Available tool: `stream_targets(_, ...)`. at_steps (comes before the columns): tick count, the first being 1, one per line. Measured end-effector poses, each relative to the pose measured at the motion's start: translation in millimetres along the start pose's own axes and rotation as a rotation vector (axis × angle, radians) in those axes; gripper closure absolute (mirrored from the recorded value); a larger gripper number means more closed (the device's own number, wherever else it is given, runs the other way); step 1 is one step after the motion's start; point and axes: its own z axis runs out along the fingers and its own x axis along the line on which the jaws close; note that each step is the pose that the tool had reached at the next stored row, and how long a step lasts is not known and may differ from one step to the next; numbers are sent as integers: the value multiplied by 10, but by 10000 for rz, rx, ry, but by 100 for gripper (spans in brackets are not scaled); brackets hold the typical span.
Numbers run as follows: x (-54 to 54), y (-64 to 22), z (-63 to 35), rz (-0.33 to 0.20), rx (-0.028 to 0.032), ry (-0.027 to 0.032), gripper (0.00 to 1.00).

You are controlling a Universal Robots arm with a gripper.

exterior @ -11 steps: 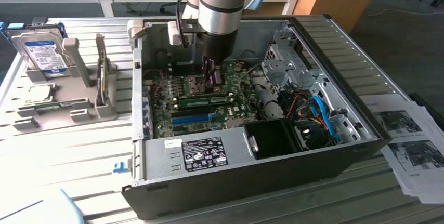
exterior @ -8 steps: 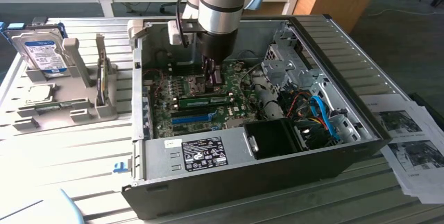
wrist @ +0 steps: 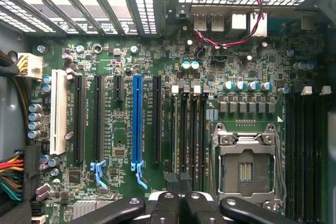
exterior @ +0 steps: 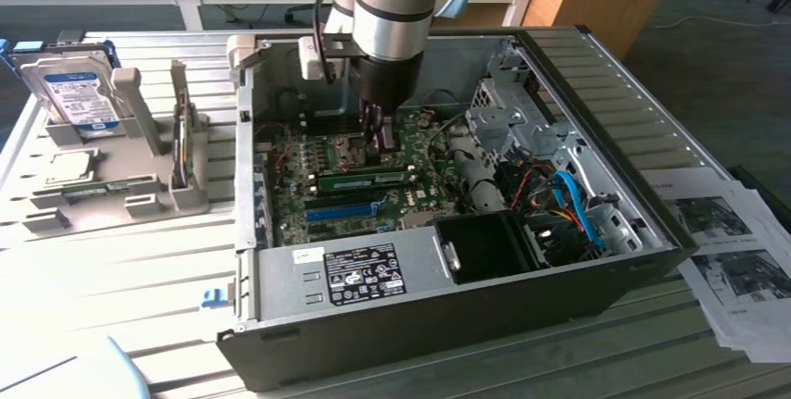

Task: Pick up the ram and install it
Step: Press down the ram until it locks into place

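Slatted white bench (exterior: 136, 269), open computer case (exterior: 643, 242). Gripper (exterior: 381, 136) clenched empty, low over motherboard (wrist: 121, 129). Ram (exterior: 366, 179) seated flat in slot right of bright-blue slot (exterior: 340, 211). Possibly half-latched: uneven pressing could tilt it, straining clips.

case (exterior: 581, 75) open on top; drive cage (exterior: 513, 107), cables (exterior: 575, 205) and fan shroud (exterior: 488, 246) crowd the exterior view's right; motherboard (wrist: 121, 145) middle stays reachable.
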Motion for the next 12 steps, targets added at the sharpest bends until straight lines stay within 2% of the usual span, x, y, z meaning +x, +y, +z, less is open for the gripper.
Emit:
stream_targets(6, 1, 42, 1, 0, -1, 0, 91)
stream_targets(7, 3, 177, 5, 0, 0, 0, 91)
stream_targets(12, 3, 191, 6, 0, 0, 0, 91)
